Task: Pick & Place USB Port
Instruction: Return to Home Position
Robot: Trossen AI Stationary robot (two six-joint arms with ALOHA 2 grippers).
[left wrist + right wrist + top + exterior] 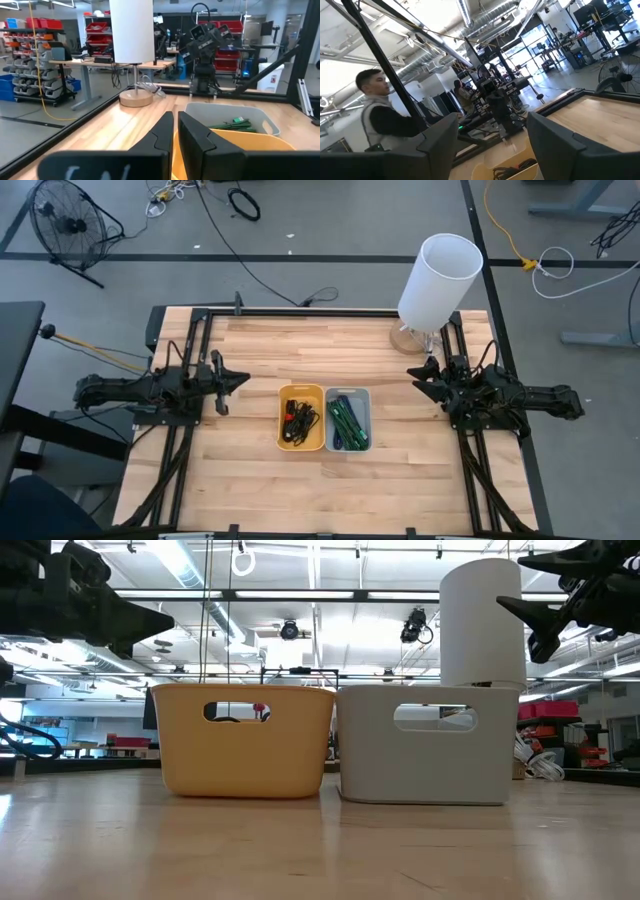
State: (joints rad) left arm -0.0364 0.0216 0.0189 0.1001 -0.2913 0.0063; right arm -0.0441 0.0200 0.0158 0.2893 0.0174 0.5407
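A yellow bin (pixel 300 391) stands mid-table with black cables and small dark parts (pixel 298 420) in it. Touching its right side is a grey bin (pixel 348 392) holding green pieces (pixel 345 425). My left gripper (pixel 240 382) hovers left of the yellow bin, shut and pointing at it; in the left wrist view its fingers (pixel 175 131) nearly meet above the yellow bin's rim (pixel 250 144). My right gripper (pixel 420 374) hovers right of the grey bin, open and empty; the right wrist view shows its fingers (pixel 492 145) spread wide. No single USB part can be told apart.
A white table lamp (pixel 440 278) stands on its round wooden base at the far right corner, just beyond my right gripper. A black frame (pixel 320 311) runs along the table's edges. Bare wood lies near of the bins. A person (pixel 375 112) shows beyond the table.
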